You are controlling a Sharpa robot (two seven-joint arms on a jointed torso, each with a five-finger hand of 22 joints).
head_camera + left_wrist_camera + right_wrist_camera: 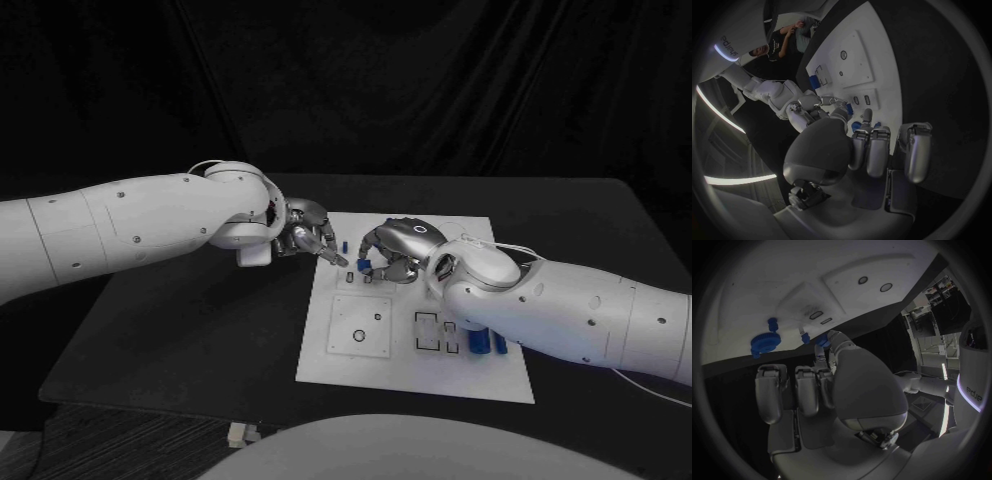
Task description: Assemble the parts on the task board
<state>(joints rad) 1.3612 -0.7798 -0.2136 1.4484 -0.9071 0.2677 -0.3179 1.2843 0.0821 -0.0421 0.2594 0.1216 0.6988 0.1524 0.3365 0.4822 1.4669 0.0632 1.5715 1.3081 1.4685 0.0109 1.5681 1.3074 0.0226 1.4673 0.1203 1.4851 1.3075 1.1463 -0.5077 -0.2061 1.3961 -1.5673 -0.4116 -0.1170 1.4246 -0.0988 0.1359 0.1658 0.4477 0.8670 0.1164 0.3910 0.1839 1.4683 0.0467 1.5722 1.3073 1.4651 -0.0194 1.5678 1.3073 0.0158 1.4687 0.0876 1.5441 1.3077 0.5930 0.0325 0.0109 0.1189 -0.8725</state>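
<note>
The white task board (378,352) lies in the middle of the black table. Over its far left part my two hands meet. My right hand (400,243) pinches a small blue part (364,265) between thumb and a finger, just above the board; the same blue part (821,341) shows at its fingertips (832,336). My left hand (309,238) reaches in from the left with fingers (869,150) stretched side by side, tips close beside the blue part (856,125), holding nothing. Two more blue parts (477,340) stand at the board's near right.
A round blue part (766,342) and a smaller one (772,323) lie on the board (786,285) beyond my right hand. A raised square plate with holes (361,325) and empty slots (428,332) take up the board's near half. Black table (202,330) lies to the left.
</note>
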